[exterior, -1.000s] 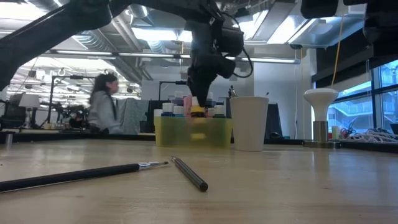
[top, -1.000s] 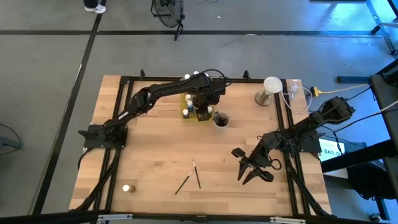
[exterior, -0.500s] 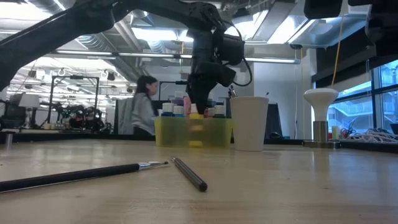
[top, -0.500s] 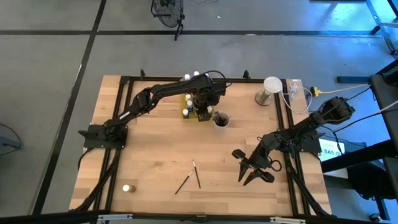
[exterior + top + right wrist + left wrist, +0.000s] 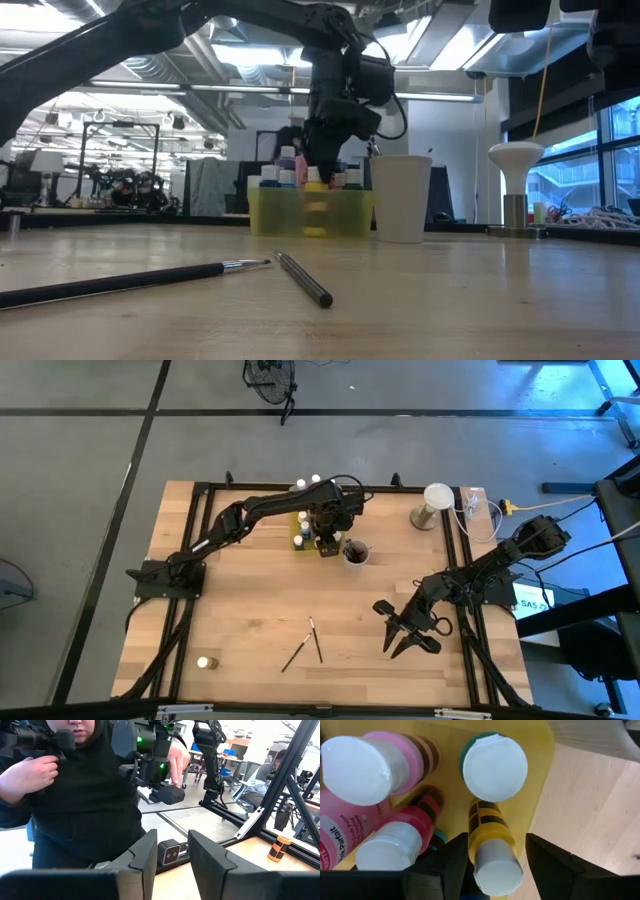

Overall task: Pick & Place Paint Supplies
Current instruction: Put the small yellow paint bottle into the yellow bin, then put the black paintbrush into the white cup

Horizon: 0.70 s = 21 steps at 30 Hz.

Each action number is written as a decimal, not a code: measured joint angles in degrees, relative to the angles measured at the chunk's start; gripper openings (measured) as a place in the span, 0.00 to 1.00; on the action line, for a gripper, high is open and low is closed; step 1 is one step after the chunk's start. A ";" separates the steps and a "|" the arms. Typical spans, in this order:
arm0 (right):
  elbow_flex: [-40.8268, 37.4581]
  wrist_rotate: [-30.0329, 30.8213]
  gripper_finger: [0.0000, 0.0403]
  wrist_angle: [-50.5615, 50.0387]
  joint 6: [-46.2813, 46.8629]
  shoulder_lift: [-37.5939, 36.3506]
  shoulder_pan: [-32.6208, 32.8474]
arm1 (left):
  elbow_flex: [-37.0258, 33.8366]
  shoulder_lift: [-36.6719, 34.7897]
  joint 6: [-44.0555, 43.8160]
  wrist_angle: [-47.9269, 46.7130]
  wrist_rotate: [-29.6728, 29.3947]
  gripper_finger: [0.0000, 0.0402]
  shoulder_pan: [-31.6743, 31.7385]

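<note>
We see a yellow bottle [image 5: 492, 851] standing in the tray [image 5: 268, 212] among pink [image 5: 375, 760] and green [image 5: 494, 765] bottles, at the far middle of the surface [image 5: 250, 620]. The left end effector [image 5: 492, 865] has just spread its fingers, which now straddle the yellow bottle with gaps either side; a second ago they were tighter on it. We judge this bottle delivered. Two brushes [image 5: 305, 643] and one small bottle [image 5: 203, 662] remain out on the surface, while the cup [image 5: 400, 197] stands just beside the tray. The right end effector [image 5: 405, 640] waits near the right edge, fingers parted, gripping nothing.
</note>
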 joint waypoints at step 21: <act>0.00 -0.13 0.28 -0.63 -0.39 0.00 -0.02 | 1.90 -2.90 -0.50 -3.69 -2.19 0.55 -0.30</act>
